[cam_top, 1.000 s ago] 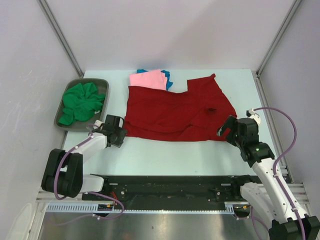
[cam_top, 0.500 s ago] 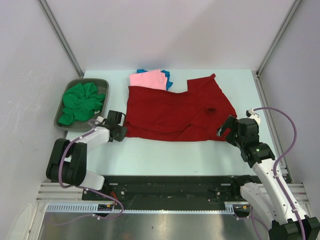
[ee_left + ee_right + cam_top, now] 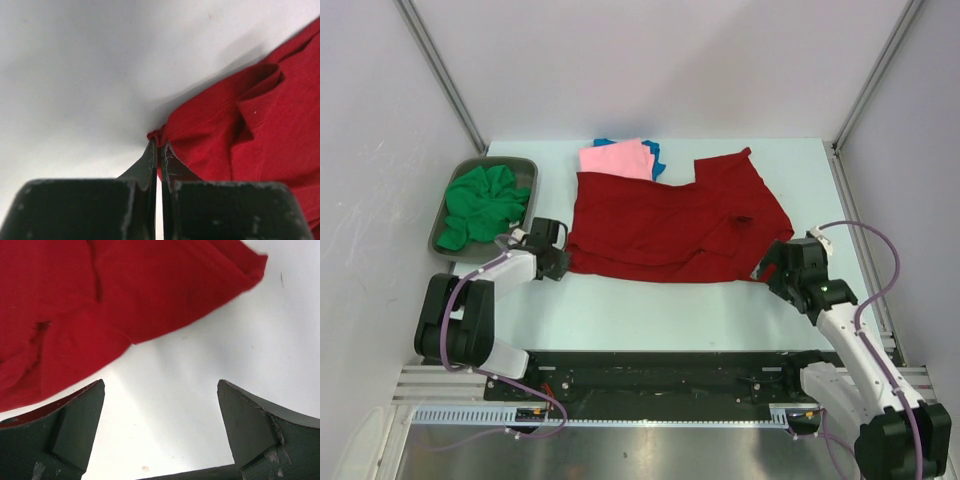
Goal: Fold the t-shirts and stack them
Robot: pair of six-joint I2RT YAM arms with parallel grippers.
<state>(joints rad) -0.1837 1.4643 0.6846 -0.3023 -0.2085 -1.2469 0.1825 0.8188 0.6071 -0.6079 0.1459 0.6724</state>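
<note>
Dark red t-shirt [image 3: 670,225]: soft matte knit, spread mostly flat in the middle of the worktop [image 3: 650,305]; wavy edges, with creases and a small folded-over flap towards its right side.
Left jaws: pressed together on a small bunched nub of cloth at the dark red t-shirt's near-left corner.
Right jaws: wide apart, low at its near-right edge, with bare worktop between them.
Pink t-shirt [image 3: 613,158]: neat folded rectangle just beyond the red cloth's far edge.
Blue t-shirt [image 3: 656,155]: under the pink one, only its edges peeking out.
Green t-shirt [image 3: 480,205]: crumpled heap inside the tray [image 3: 437,235], a rounded grey one at the left.
</note>
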